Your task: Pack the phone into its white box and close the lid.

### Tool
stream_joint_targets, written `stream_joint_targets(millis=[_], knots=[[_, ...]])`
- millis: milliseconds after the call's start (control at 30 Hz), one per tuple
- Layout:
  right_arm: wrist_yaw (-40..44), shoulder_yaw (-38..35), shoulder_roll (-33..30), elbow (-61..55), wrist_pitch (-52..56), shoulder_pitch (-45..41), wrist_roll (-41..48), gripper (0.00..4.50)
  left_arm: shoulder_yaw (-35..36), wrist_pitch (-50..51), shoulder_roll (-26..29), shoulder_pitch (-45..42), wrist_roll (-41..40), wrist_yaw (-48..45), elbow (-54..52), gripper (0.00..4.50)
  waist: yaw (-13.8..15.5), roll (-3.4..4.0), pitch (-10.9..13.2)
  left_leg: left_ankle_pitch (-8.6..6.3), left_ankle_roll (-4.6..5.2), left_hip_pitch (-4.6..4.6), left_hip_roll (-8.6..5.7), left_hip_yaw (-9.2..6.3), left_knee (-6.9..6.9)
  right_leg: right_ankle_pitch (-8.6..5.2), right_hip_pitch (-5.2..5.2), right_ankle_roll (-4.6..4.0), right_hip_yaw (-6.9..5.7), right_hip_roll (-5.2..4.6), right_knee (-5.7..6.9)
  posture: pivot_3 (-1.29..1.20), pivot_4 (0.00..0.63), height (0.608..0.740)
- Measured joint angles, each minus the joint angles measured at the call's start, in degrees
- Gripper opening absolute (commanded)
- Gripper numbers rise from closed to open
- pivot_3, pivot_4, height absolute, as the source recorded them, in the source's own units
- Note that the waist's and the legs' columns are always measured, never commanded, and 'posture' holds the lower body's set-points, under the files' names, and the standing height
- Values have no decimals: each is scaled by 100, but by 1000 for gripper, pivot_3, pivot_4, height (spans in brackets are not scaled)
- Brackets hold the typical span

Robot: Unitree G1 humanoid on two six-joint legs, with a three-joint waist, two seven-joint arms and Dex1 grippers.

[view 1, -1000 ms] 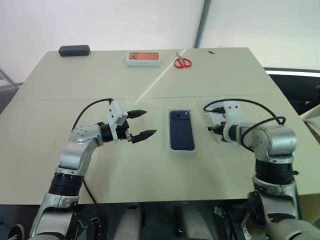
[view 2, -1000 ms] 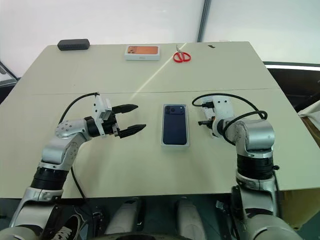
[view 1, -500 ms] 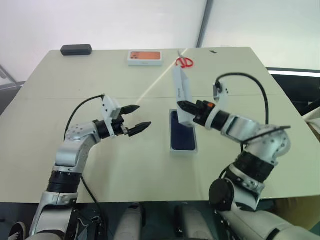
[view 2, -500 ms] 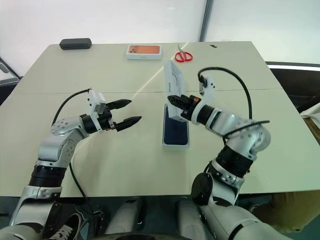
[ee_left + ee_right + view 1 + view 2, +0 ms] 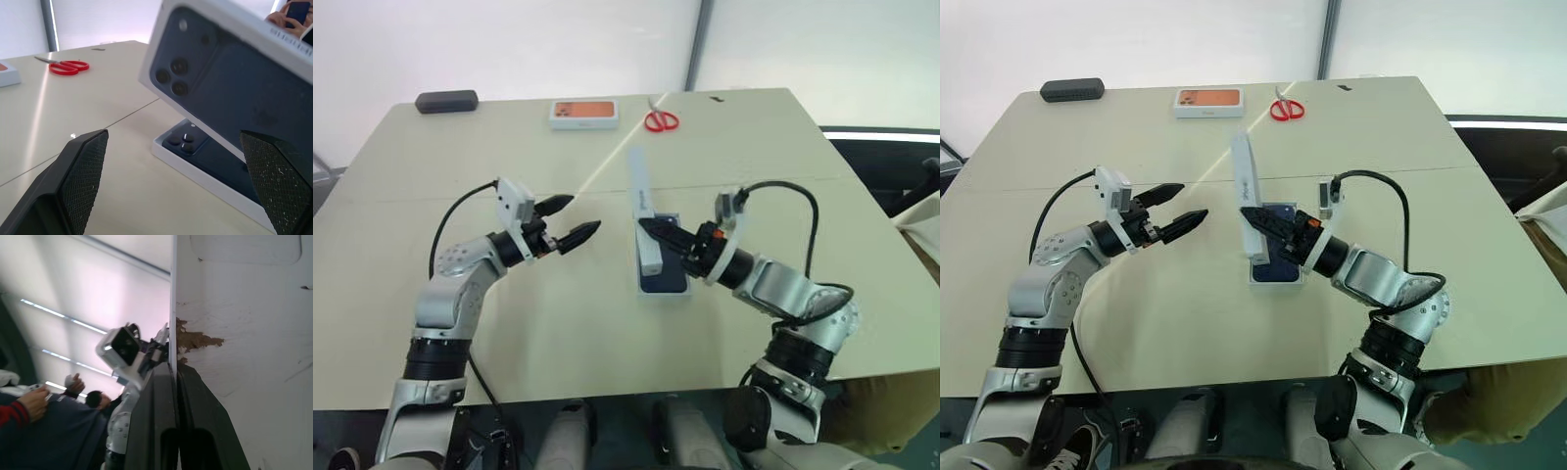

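Note:
My right gripper [image 5: 647, 225] is shut on a wall of the lid [image 5: 641, 208] and holds it on edge, tilted, above the white box [image 5: 664, 293]. In the left wrist view the lid [image 5: 220, 88] shows its dark blue phone picture. The navy phone [image 5: 215, 159] lies flat inside the white box [image 5: 195, 172], camera bump toward the table's far side. In the right wrist view the lid's plain white inside [image 5: 244, 333] has a torn brown patch. My left gripper [image 5: 584, 212] hovers open to the left of the lid, pointing at it, nothing between its fingers [image 5: 83, 166].
Red scissors [image 5: 659, 119], a white box with an orange top [image 5: 584, 113] and a black case [image 5: 446, 100] lie along the table's far edge. People sit in the background of the right wrist view.
The right gripper picked the lid up from the table to the right of the box, rolled it onto its edge and carried it left over the box. The left gripper stayed open, nearly in place.

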Motion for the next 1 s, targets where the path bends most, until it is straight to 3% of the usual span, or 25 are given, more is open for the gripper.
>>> stream_joint_targets(millis=[167, 300, 500, 600, 700, 900, 933, 1000], knots=[[-772, 1092, -422, 35, -903, 595, 985, 33, -2, 13, -21, 98, -24, 15, -104, 4500, 11, 0, 0, 0, 0, -2, 0, 14, 5, 0, 2, 0, 2, 0, -2, 0, 150, 740], [-920, 1738, -670, 69, -1543, 618, 1403, 0, -2, 109, -44, 122, -68, 24, -106, 3213, 6, -1, 0, 0, 0, -1, 5, 15, 5, 0, 2, 0, 2, 8, -2, 0, 150, 740], [-760, 2360, -1001, 296, -1912, 1003, 1387, 0, -11, 251, -113, 392, -201, 64, -432, 52, 14, -1, 0, -1, 1, -2, 9, 18, 5, 0, 1, 0, 7, 7, -6, 0, 150, 740], [-662, 2517, -1019, 319, -2149, 985, 1337, 0, -197, 242, -268, 581, -128, 182, -488, 14, 19, -1, 0, -1, 1, -1, 11, 19, 6, 0, 2, -1, 8, 11, -6, 0, 150, 740], [-515, 2589, -1101, 478, -2340, 965, 992, 996, -424, 231, -378, 684, 7, 275, -528, 0, 24, -2, 0, -1, 1, -2, 10, 22, 6, 0, 2, -1, 8, 10, -8, 0, 150, 740], [-127, 2542, -1468, 677, -2502, 969, 449, 4092, -708, 214, -644, 813, 153, 370, -587, 0, 33, -2, 0, -1, 1, -3, 9, 22, 6, 0, 2, -1, 9, 9, -9, 0, 150, 740], [-15, 2535, -1573, 679, -2509, 959, 350, 4459, -750, 211, -694, 764, 181, 391, -526, 0, 33, -2, 0, -1, 1, -2, 9, 23, 6, 0, 2, -1, 9, 9, -9, 0, 150, 740], [338, 2471, -1970, 729, -2511, 747, 75, 4459, -850, 179, -888, 587, 273, 456, -359, 0, 47, 2, 5, -1, 1, -6, 0, 25, 13, 0, 2, 0, 9, 7, -10, 0, 150, 740]])
